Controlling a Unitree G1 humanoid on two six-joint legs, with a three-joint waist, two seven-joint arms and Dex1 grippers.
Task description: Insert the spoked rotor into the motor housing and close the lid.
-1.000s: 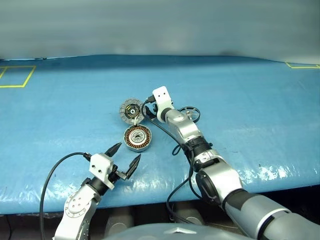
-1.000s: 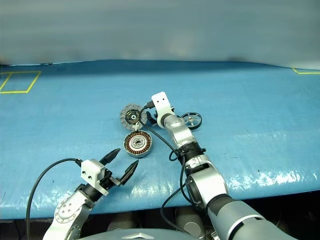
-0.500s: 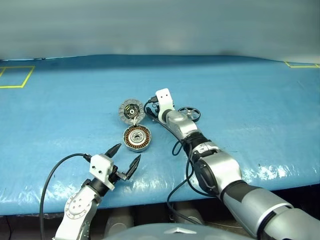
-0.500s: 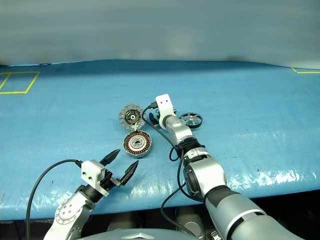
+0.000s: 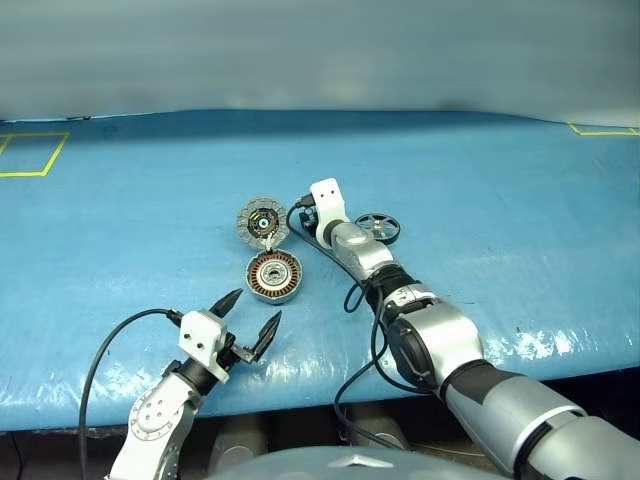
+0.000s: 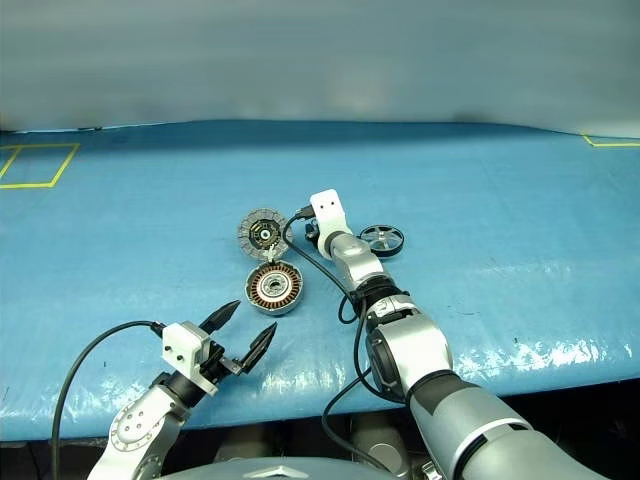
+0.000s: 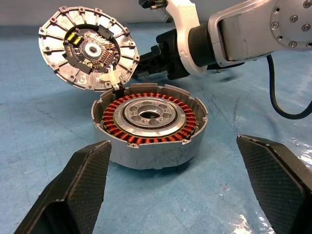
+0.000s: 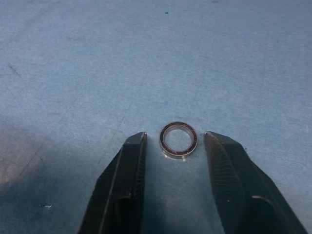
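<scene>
Right gripper (image 8: 174,151) low on the blue table (image 5: 520,180), fingers narrowed around a small ring (image 8: 178,140) – flanking it, not yet touching. Spoked rotor (image 5: 377,226) lies untouched just right of that arm. Motor housing (image 7: 149,124) open, lid (image 7: 88,48) propped at its far-left edge. Left gripper (image 5: 250,322) hangs wide, near side. Judged: ring pickup comes next, then shift right.

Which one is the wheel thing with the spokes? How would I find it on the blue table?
Look at the middle of the blue table, where the robot's right arm reaches out. Just to the right of its white wrist lies the spoked rotor, flat on the cloth. It is a thin dark ring with a few spokes to a small hub, unlike the motor housing with copper windings and the lid with silver segments.
</scene>
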